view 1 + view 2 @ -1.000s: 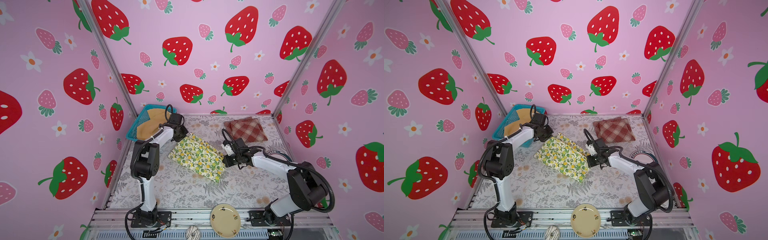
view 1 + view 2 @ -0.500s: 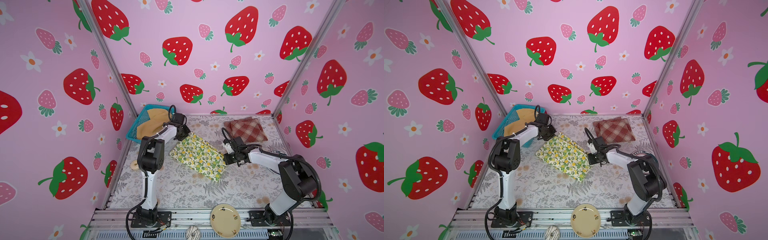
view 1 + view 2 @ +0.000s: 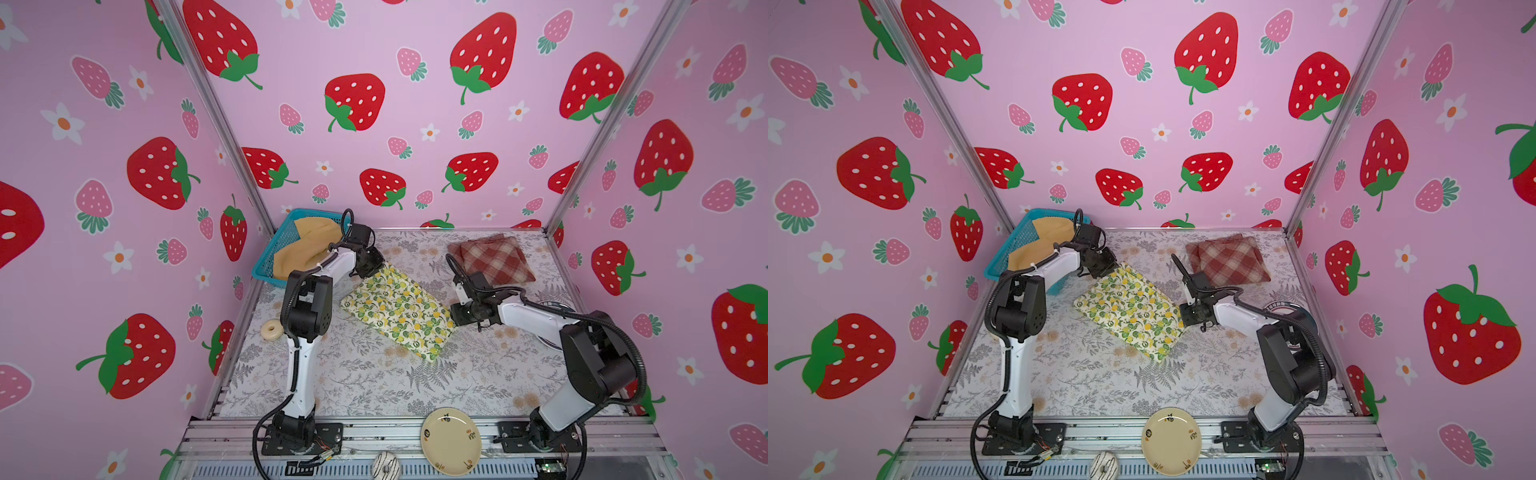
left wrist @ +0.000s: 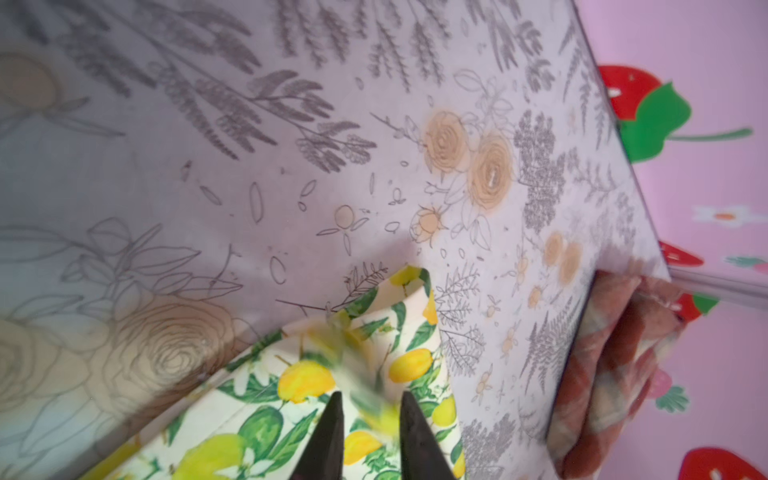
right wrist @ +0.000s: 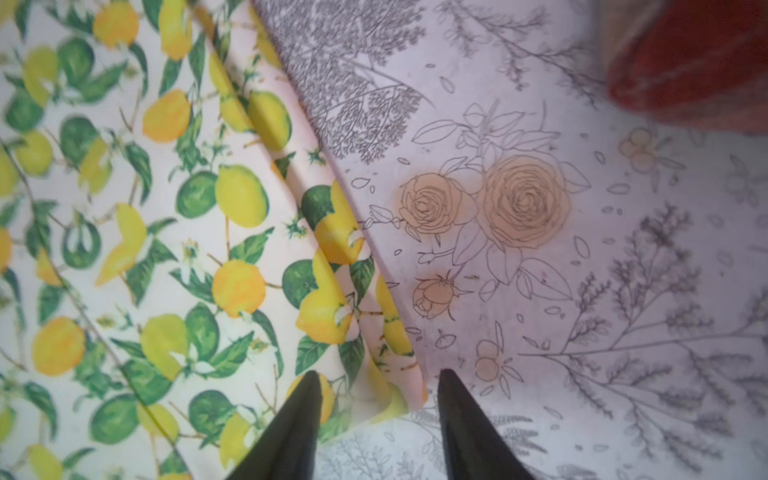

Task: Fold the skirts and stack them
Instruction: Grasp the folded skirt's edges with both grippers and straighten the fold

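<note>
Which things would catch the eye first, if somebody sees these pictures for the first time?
First, the pink strawberry walls on three sides. Then the lemon-print skirt, folded and slanted mid-table, with the left claw and right claw open at its opposite ends. Farther back, a folded plaid skirt lies at the right and a mustard skirt sits in the blue basket at the left.

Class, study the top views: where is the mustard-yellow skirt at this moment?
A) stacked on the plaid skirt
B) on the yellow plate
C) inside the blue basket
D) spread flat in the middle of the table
C: the mustard-yellow skirt lies bunched in the blue basket at the far left corner, while the lemon skirt lies mid-table and the plaid skirt sits alone at the far right.
</note>
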`<state>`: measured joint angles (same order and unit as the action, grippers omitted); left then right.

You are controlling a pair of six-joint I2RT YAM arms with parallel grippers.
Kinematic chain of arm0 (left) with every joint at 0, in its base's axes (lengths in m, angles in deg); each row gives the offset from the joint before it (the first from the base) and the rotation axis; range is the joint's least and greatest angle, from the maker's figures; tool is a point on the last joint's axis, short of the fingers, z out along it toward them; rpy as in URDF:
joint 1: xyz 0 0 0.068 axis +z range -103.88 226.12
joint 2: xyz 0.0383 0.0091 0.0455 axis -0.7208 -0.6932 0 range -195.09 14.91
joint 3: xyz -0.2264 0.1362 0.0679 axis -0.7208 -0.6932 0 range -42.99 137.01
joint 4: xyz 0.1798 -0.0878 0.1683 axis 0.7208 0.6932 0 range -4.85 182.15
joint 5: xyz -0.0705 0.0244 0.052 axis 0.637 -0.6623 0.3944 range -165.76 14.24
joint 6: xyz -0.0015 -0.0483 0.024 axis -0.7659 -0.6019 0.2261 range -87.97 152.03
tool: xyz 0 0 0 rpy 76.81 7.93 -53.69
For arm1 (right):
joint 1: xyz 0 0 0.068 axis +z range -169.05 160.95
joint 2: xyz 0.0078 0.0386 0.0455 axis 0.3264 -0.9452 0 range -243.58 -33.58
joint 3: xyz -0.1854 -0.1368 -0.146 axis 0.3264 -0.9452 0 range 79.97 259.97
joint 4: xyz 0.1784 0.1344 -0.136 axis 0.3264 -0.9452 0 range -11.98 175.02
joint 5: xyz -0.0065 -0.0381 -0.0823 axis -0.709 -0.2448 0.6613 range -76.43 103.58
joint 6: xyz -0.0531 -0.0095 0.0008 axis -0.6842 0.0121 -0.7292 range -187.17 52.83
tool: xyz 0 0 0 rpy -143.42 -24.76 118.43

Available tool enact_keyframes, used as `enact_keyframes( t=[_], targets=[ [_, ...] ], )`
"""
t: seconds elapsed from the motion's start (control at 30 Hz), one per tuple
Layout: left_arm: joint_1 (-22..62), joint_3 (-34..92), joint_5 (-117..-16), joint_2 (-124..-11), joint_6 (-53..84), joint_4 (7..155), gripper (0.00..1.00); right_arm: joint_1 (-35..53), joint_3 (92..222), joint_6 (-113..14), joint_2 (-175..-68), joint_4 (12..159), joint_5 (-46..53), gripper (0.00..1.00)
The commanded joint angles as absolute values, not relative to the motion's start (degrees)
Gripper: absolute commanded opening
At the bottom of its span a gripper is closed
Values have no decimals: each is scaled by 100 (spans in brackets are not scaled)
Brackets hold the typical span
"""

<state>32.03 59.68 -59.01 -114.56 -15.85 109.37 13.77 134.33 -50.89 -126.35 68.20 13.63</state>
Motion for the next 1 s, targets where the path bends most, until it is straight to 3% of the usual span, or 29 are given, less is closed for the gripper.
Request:
enact_keyframes(
  t=[0.0,0.17,0.3,0.33,0.4,0.5,0.97],
  targets=[
    [3201,6163,-5603,-11114,-1520,10880,37,1422,13512,-4979,-12199,6641,1627,63],
    [3198,5812,-5396,-10693,-1487,10845,39,1841,13580,-4731,-11985,6527,1505,74],
    [3206,4733,-5389,-9980,-1529,10406,52,2195,13479,-4394,-11992,6842,1027,84],
    [3207,4508,-5386,-9835,-1517,10343,56,2273,13423,-4312,-11992,6937,963,99],
    [3214,3990,-5442,-9493,-1541,10200,61,2378,13224,-4127,-11989,7210,792,100],
    [3206,3237,-5521,-9080,-1620,9856,81,2411,12965,-3954,-12059,7539,599,100],
    [3173,1423,-6006,-8849,-1849,8801,81,2304,12745,-3967,-13033,7913,836,100]
  ],
)
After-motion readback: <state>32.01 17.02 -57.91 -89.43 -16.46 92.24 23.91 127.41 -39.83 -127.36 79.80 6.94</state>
